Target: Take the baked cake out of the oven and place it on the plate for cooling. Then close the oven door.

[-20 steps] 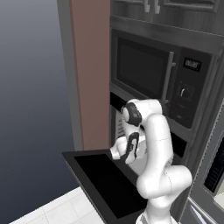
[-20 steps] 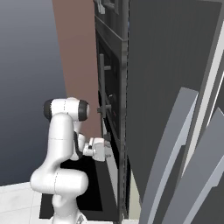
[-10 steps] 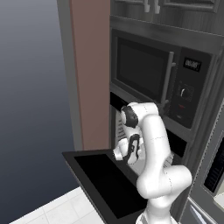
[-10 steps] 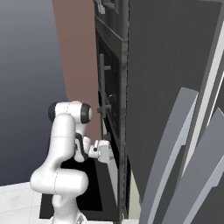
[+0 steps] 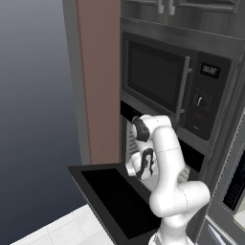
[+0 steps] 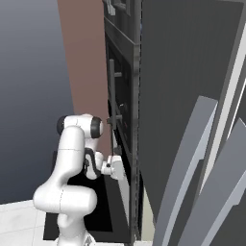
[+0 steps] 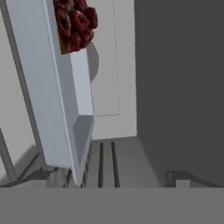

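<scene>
The oven (image 5: pixel 128 143) stands open below the microwave. Its door (image 5: pixel 110 198) lies flat, a black panel reaching toward me. My gripper (image 5: pixel 133 168) reaches over the door into the oven mouth, and the right base view has the gripper (image 6: pixel 116 168) at the oven's front edge. In the hand view the cake (image 7: pixel 74 24), topped with dark red berries, sits on a pale grey tray (image 7: pixel 57 100) at the upper left, ahead of the gripper (image 7: pixel 103 177). The jaws stand wide apart with nothing between them. The plate is out of view.
A microwave (image 5: pixel 162 81) with a vertical handle sits right above the oven. A brown cabinet side (image 5: pixel 98 81) rises on the left. Wire rack bars (image 7: pixel 105 162) run under the tray, and the oven's grey inner wall (image 7: pixel 179 87) lies on the right of the hand view.
The arm has leaned forward and down a little, pushing the hand slightly deeper into the oven mouth. The jaws stay open.
</scene>
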Tool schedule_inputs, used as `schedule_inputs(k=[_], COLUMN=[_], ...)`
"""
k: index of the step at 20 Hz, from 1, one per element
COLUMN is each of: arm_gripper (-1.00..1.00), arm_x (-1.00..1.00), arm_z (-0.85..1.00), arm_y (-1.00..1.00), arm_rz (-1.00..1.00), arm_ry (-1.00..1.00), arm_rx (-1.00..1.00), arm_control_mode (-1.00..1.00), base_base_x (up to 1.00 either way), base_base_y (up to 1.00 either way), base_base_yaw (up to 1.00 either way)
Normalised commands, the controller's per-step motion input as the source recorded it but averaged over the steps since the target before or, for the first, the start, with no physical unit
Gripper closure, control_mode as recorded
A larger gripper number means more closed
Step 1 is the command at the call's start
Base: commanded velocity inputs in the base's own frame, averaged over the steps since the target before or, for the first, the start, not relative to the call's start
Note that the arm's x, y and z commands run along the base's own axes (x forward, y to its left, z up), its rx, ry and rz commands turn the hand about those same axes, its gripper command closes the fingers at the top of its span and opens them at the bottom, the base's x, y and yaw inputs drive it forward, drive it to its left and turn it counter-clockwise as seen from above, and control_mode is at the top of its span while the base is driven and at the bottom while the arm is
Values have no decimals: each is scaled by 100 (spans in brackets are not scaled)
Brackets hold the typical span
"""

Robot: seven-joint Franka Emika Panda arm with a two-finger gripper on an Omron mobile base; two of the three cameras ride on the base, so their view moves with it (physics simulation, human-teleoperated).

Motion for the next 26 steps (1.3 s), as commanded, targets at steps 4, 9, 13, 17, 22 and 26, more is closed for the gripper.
schedule_inputs(k=[4, 9, 13, 17, 22, 26], arm_gripper=[-100, -100, -100, -100, -100, -100], arm_x=[12, 19, 28, 25, 5, 0], arm_z=[-31, -30, -30, -25, -16, -12], arm_y=[-7, -1, -2, 0, 0, 0], arm_rz=[4, 7, 10, 11, 14, 15], arm_ry=[0, 0, 1, 8, 16, 25], arm_rx=[0, 2, 5, 7, 13, 16], arm_control_mode=[-100, -100, -100, -100, -100, -100], base_base_x=[0, 0, 0, 0, 0, 0], base_base_y=[0, 0, 0, 0, 0, 0], base_base_yaw=[0, 0, 0, 0, 0, 0])
